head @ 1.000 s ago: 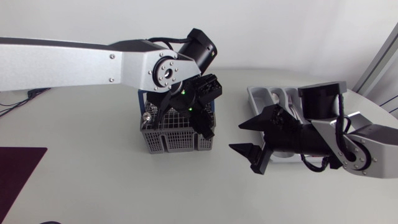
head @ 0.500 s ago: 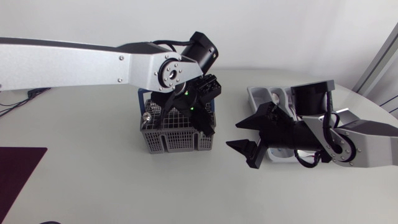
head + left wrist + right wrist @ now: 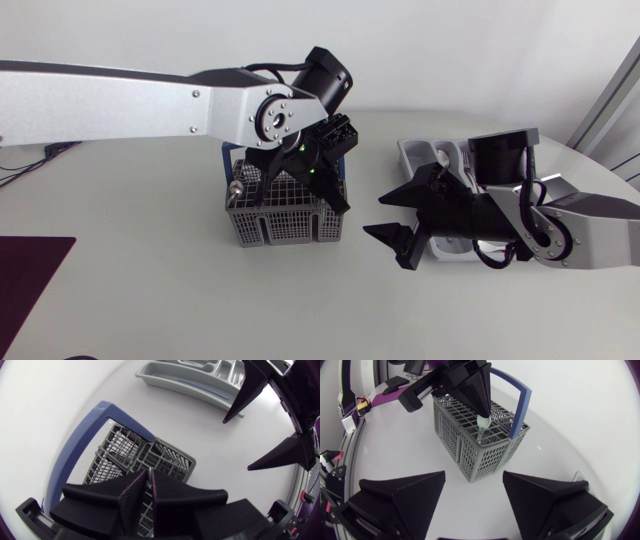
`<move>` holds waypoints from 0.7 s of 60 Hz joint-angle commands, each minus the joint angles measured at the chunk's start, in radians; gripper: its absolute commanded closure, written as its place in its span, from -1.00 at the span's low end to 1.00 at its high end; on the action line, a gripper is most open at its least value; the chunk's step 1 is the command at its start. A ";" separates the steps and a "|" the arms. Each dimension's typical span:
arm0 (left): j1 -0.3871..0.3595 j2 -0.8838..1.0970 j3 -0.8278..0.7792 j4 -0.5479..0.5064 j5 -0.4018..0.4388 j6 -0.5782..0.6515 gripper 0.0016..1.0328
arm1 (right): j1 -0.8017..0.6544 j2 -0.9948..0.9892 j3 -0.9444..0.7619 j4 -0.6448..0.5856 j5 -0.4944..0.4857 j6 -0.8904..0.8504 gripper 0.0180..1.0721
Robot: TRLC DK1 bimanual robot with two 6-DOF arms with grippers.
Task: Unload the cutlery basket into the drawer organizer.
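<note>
The grey cutlery basket (image 3: 285,218) with a blue handle (image 3: 520,396) stands mid-table. My left gripper (image 3: 328,192) points down into its right side. In the right wrist view its fingertips (image 3: 483,411) pinch the pale rounded end of a spoon (image 3: 483,422) standing in a compartment. The left wrist view shows those fingers (image 3: 135,491) nearly together over the basket (image 3: 167,457). My right gripper (image 3: 378,216) hangs open to the right of the basket, between it and the grey drawer organizer (image 3: 412,152), nothing between its fingers (image 3: 405,495).
Another metal utensil (image 3: 237,188) sticks up at the basket's left side. The organizer (image 3: 190,387) holds a few pieces of cutlery, partly hidden by my right arm. A dark purple mat (image 3: 30,270) lies at the table's left front.
My left gripper has closed its fingers inside the basket. My right arm shifted slightly left and back in the first half second, then stayed still.
</note>
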 commanded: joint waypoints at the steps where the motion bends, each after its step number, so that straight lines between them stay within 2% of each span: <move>1: -0.004 0.021 -0.015 0.006 -0.010 -0.026 0.69 | 0.008 -0.006 0.001 0.008 -0.007 0.016 -0.58; 25: -0.014 -0.002 -0.035 0.006 -0.013 -0.027 0.75 | 0.008 -0.015 -0.010 0.008 -0.007 0.015 -0.58; 42: -0.031 -0.051 -0.022 0.005 -0.059 -0.022 0.75 | 0.008 -0.034 -0.016 0.001 -0.007 0.013 -0.58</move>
